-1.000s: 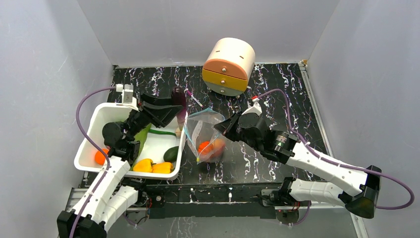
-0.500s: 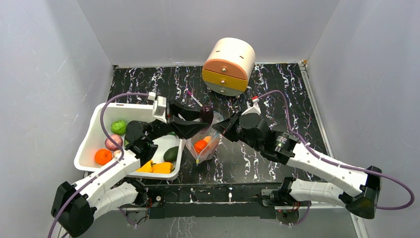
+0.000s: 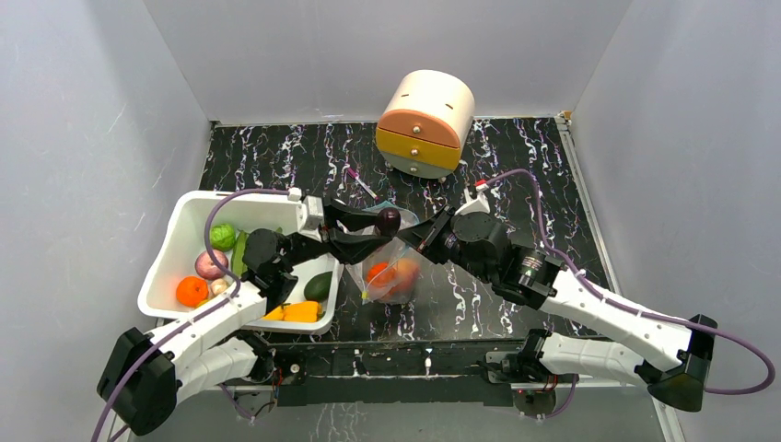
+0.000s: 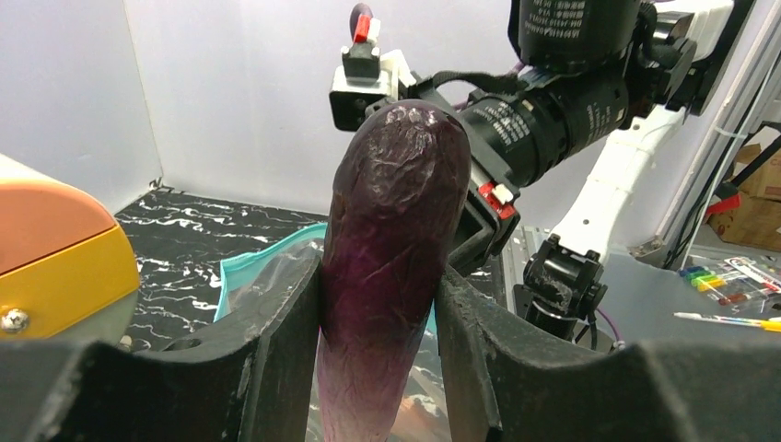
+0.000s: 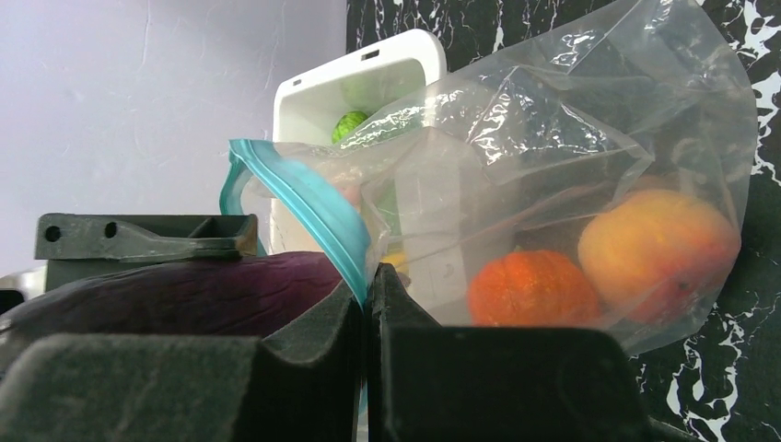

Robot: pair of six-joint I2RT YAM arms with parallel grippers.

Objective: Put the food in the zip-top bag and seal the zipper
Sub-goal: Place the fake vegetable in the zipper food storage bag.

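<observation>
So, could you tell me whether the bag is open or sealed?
Open: the bag has its teal rim gaping in a loop, the right tool pinching one edge.

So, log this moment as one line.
right jaws: pinching rim of clear plastic zip-top bag | left jaws: holding long purple eggplant at bag mouth

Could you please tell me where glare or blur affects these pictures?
Top external: evenly lit, sharp. Left wrist: the eggplant is crisp with a mild sheen on its skin. Right wrist: white glints streak the zip-top bag, yet the fruit inside stays readable.
</observation>
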